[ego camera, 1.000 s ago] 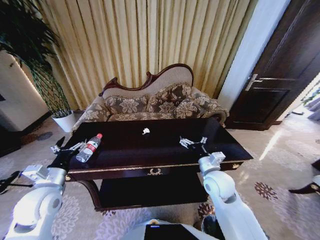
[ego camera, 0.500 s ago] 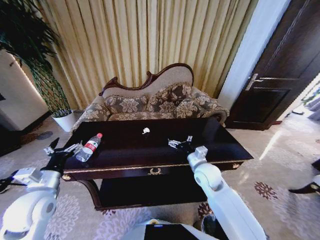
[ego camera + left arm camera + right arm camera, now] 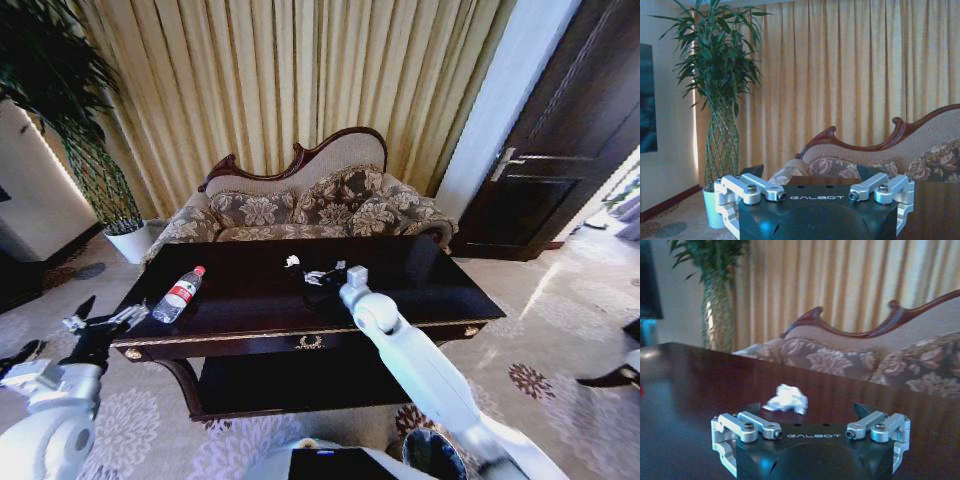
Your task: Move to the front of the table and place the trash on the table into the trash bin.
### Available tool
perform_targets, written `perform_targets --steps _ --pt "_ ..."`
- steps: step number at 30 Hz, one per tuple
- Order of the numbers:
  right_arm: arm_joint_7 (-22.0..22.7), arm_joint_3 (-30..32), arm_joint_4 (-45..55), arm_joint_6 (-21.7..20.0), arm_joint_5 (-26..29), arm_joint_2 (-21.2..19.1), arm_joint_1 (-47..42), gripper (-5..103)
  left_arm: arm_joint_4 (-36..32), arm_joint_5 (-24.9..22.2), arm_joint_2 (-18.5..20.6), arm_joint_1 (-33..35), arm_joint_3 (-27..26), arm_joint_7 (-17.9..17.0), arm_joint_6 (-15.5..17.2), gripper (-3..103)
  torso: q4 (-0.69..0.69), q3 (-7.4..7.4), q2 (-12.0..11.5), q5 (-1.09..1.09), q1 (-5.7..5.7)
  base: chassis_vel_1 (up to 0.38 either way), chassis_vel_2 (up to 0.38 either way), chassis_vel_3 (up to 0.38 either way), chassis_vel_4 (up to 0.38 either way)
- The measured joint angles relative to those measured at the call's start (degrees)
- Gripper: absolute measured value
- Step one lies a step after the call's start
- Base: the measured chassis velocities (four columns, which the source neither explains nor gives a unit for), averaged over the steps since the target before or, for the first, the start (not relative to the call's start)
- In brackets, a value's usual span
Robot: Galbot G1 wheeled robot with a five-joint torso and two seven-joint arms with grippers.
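Observation:
The dark glossy table (image 3: 440, 285) stands in front of me. A clear bottle (image 3: 178, 295) with a red cap lies near its left end. A white crumpled scrap (image 3: 291, 262) sits mid-table towards the back. My right gripper (image 3: 319, 274) is open, low over the table just right of the scrap. In the right wrist view the scrap (image 3: 786, 398) lies just ahead of the open gripper (image 3: 808, 410), roughly centred on its gap. My left gripper (image 3: 100, 322) is open and empty, off the table's front left corner and apart from the bottle. A dark round bin (image 3: 433, 456) shows by my base.
A patterned sofa (image 3: 300, 212) stands behind the table, before gold curtains. A tall plant in a white pot (image 3: 130, 243) is at the back left, and a dark door (image 3: 560, 150) at the right. Patterned carpet surrounds the table.
My right arm has swung left across the table, from its right half to beside the white scrap. My left gripper has drawn back and left, away from the bottle.

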Motion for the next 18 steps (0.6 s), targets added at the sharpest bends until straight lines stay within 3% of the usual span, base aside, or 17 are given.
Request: perform_targets --steps 6,18 --pt "0.0 -4.48 -2.36 -3.51 2.71 0.99 7.44 100 -0.78 0.15 -1.15 -0.2 0.25 0.03 0.0 100 0.0 -0.01 0.01 0.0 0.0 0.0 0.0 0.0 0.0" --pt "0.0 -7.13 -7.07 -6.11 6.13 2.6 13.16 100 -0.45 0.03 -2.19 0.48 -1.06 0.15 -0.63 100 0.0 -0.01 0.01 0.0 0.0 0.0 0.0 0.0 0.0"
